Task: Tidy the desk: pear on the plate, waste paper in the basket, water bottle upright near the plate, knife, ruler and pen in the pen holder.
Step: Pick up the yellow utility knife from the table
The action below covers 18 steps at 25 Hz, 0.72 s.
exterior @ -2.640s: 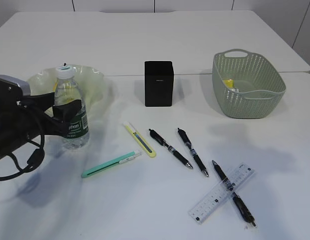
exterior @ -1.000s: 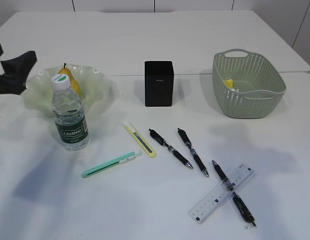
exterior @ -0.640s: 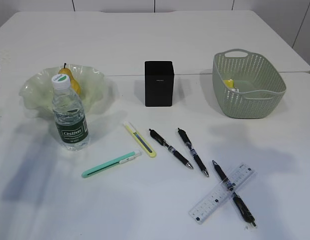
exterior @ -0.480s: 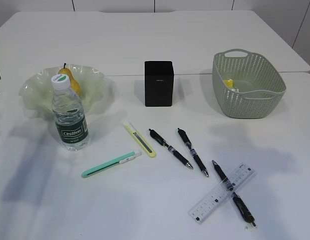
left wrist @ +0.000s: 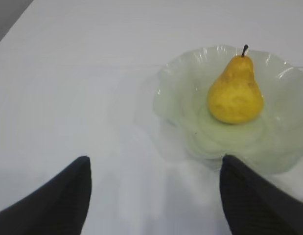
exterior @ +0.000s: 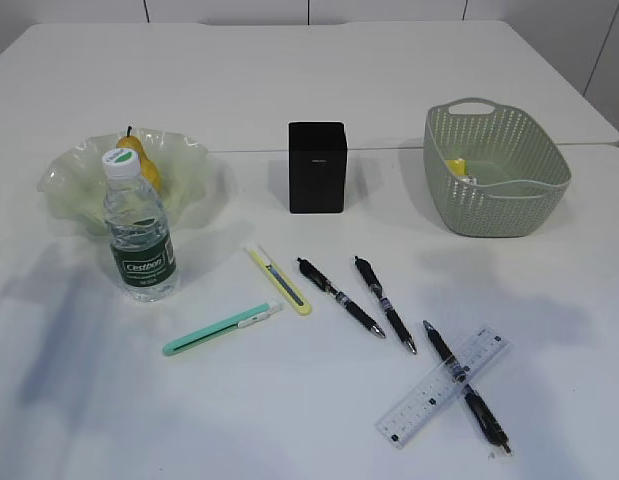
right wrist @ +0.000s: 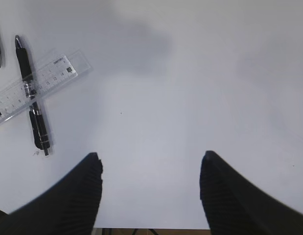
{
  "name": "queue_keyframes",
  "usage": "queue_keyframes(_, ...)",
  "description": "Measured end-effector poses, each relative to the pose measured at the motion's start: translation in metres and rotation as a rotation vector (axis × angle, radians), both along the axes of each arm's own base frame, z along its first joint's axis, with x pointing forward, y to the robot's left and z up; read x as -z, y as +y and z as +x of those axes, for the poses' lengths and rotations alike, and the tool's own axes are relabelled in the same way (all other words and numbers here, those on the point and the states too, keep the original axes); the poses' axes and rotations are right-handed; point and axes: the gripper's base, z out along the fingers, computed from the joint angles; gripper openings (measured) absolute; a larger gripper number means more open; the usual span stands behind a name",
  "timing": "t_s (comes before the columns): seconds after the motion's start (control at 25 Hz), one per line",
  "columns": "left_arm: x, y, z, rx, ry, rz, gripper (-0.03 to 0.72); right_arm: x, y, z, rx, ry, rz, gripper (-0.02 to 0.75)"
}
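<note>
pear in plate, paper in basket

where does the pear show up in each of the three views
Exterior view: the pear is at far left, in the plate, partly behind the water bottle.
Left wrist view: the pear is at upper right, upright in the plate.
Right wrist view: not in it; only pens and the ruler show.
Shared landmark: the ruffled plate, in the exterior and left wrist views.
</note>
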Motion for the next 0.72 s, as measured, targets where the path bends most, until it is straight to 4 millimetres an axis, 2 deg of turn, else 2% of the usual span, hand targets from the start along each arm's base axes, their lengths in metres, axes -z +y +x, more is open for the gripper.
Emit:
queue_keyframes(0.32, -0.014, 0.000, -0.025, -0.024, 0.277, -0.016, 0.538, 0.000, 0.000, 0.000, 0.000, 0.000, 0.000, 0.468)
queue_keyframes(0.72, -0.062, -0.001, -0.028, -0.047, 0.641, -0.087, 0.531, 0.000, 0.000, 0.001, -0.002, -0.008, 0.000, 0.469)
